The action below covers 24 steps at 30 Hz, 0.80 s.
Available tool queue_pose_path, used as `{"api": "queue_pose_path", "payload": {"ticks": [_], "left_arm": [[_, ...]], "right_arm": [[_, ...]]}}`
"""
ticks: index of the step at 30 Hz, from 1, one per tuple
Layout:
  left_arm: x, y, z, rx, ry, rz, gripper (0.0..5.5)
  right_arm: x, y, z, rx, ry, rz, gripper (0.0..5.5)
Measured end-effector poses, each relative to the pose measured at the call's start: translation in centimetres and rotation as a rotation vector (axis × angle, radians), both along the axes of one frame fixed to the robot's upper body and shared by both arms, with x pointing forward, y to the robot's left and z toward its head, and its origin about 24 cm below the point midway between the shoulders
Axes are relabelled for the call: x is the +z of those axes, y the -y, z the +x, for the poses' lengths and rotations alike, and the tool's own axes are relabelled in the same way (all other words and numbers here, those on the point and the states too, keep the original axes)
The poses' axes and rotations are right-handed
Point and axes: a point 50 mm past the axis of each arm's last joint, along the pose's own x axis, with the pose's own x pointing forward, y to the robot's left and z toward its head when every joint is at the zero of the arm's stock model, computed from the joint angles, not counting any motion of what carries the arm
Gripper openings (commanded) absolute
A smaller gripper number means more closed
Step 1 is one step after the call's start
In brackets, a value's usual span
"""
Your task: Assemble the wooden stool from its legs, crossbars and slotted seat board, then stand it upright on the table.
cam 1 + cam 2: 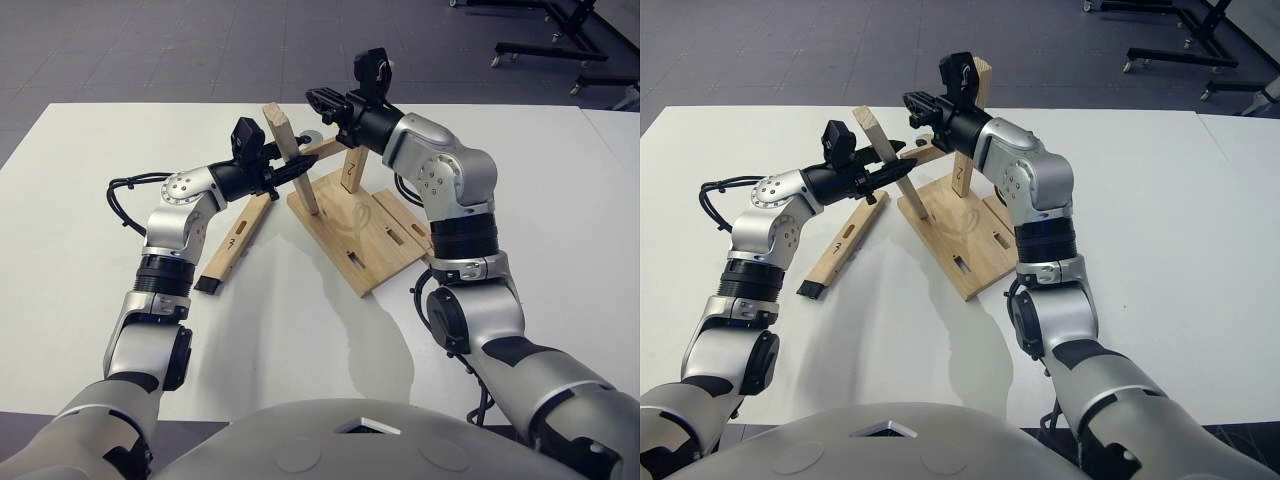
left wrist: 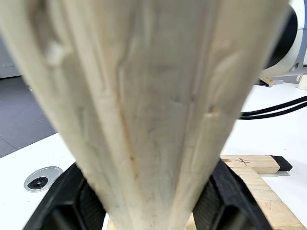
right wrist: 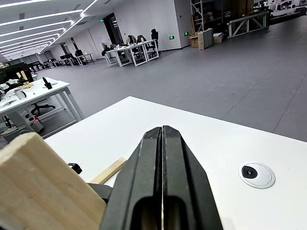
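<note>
My left gripper (image 1: 297, 167) clamps the pale, tilted wooden leg (image 1: 307, 195). Just past its top, my right gripper (image 3: 162, 136) is pressed closed, apparently empty.

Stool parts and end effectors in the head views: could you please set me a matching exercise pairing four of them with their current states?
Column 1
1. left end effector
2. right end effector
3. loose leg
4. seat board

Column 2
A. flat on the table, slots facing up
B. shut, holding nothing
C. shut on the upright leg
D. lying on the table, left of the board, black-capped end nearest the robot

Pairs: 1-C, 2-B, 3-D, 4-A
</note>
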Motion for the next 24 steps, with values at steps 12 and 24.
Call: {"api": "queue_pose_path", "payload": {"ticks": [12,24], "left_arm": [[-0.3,0.2,-0.1,0.004,-0.01,0.005,2.09],[0.0,0.2,-0.1,-0.001,0.003,-0.001,2.09]], "right_arm": [[-6.8,0.0,-1.0,0.035,-0.03,-0.112,0.03],[3.5,1.1,-0.4,0.045,0.074,0.019,0.03]]}}
